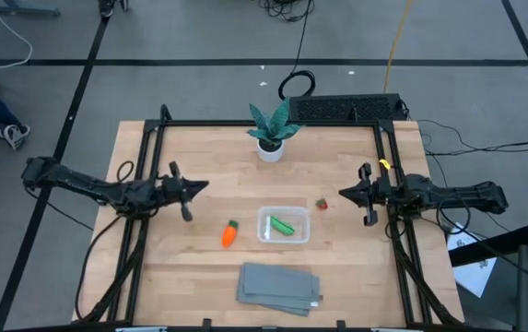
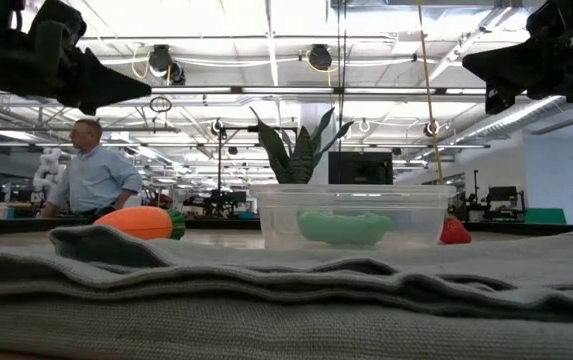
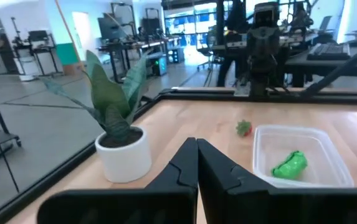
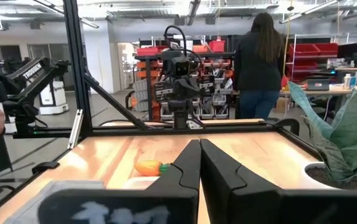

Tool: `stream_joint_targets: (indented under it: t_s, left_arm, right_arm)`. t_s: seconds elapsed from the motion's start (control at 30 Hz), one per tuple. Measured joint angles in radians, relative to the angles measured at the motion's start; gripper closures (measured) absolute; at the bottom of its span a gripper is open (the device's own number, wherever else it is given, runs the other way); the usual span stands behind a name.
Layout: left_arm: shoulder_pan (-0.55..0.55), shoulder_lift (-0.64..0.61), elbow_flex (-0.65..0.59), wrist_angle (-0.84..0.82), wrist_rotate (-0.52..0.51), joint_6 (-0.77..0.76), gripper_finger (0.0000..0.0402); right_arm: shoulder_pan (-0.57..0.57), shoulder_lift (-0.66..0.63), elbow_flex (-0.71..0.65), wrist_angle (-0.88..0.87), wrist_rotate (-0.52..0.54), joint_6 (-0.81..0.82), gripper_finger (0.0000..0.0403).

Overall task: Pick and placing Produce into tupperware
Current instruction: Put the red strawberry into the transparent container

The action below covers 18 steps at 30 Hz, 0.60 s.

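The clear tupperware (image 1: 284,225) sits mid-table with the green pod (image 1: 284,226) lying inside it; the low view shows the tupperware (image 2: 351,215) and the pod (image 2: 344,226) too. The orange carrot (image 1: 229,234) lies on the wood to the container's left. The tiny red berry (image 1: 322,204) rests on the table by the container's far right corner. My left gripper (image 1: 206,186) hovers shut above the table, left of the carrot. My right gripper (image 1: 342,193) hovers shut just right of the berry. Neither touches anything.
A teal-leaved plant in a white pot (image 1: 271,138) stands near the far edge, behind the container. A folded grey cloth (image 1: 279,287) lies at the near edge. A black frame (image 1: 264,124) borders the table. People stand in the room beyond.
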Motion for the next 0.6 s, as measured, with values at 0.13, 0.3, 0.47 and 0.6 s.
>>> stream_joint_targets:
  t_s: [0.13,0.3,0.47,0.6]
  left_arm:
    - [0.000,0.001,-0.015,-0.015,0.026,-0.001,0.0401]
    - [0.000,0.001,-0.015,-0.002,0.045,-0.002,0.0401]
    - [0.000,0.001,-0.015,0.007,0.045,0.024,0.0390]
    - [0.000,0.001,-0.015,0.007,0.044,0.050,0.0386]
  right_arm:
    - [0.000,0.011,-0.003,0.000,0.019,0.023,0.0403]
    - [-0.001,0.023,-0.014,-0.001,0.030,0.033,0.0403]
    - [-0.001,0.036,-0.015,0.002,0.029,0.053,0.0402]
    - [0.000,0.055,-0.017,0.049,0.027,0.066,0.0397]
